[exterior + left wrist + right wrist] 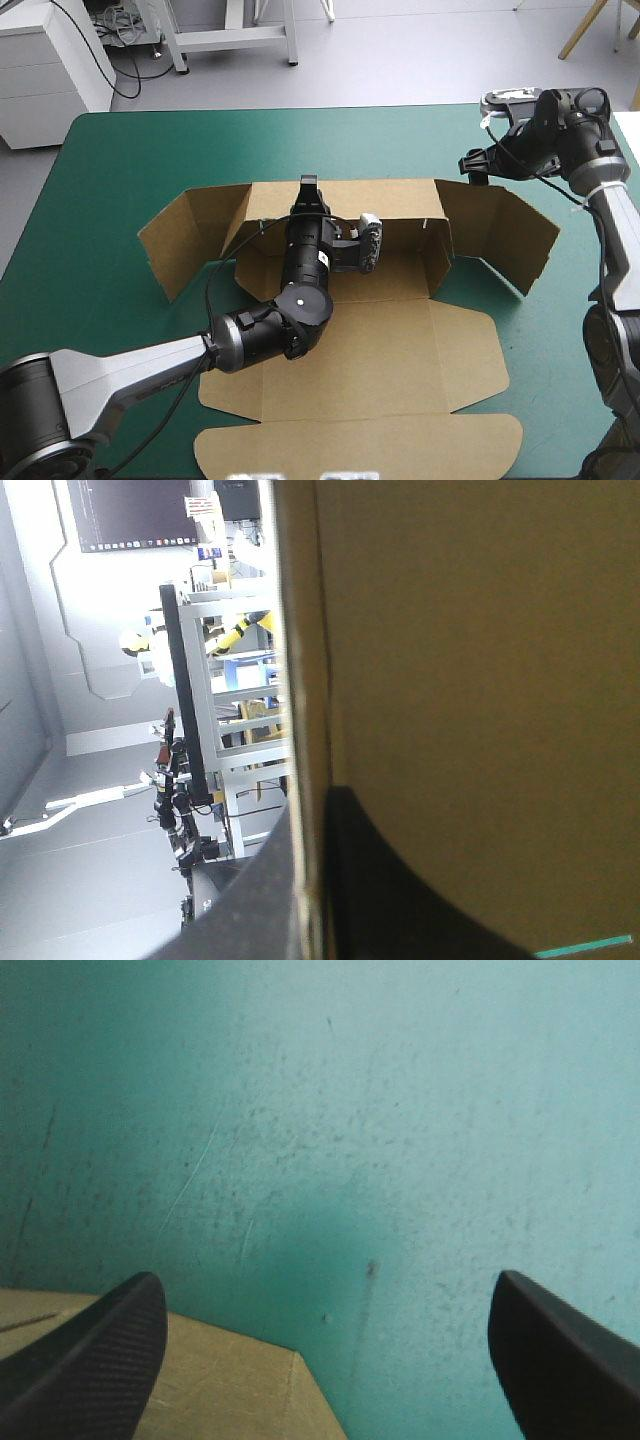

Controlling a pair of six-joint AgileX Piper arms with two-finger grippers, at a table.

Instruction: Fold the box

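Observation:
The brown box [350, 340] lies mid-table, its base and lid panel [360, 445] flat toward the near edge. Its back wall [400, 215] stands raised, with angled side flaps at the left [190, 235] and right [500, 230]. My left gripper [308, 192] reaches across the base and is shut on the back wall's top edge. In the left wrist view the board's edge [305, 680] runs between the black fingers of the left gripper [312, 805]. My right gripper [472, 165] hovers open beyond the right flap. Under the right gripper [328, 1278], a board corner [230, 1390] shows by one finger.
The teal-green cover [120, 170] shows around the box, widest along the far side and the left. The table's right edge [632, 150] lies close to the right arm. A white cabinet [50, 70] stands beyond the far left corner.

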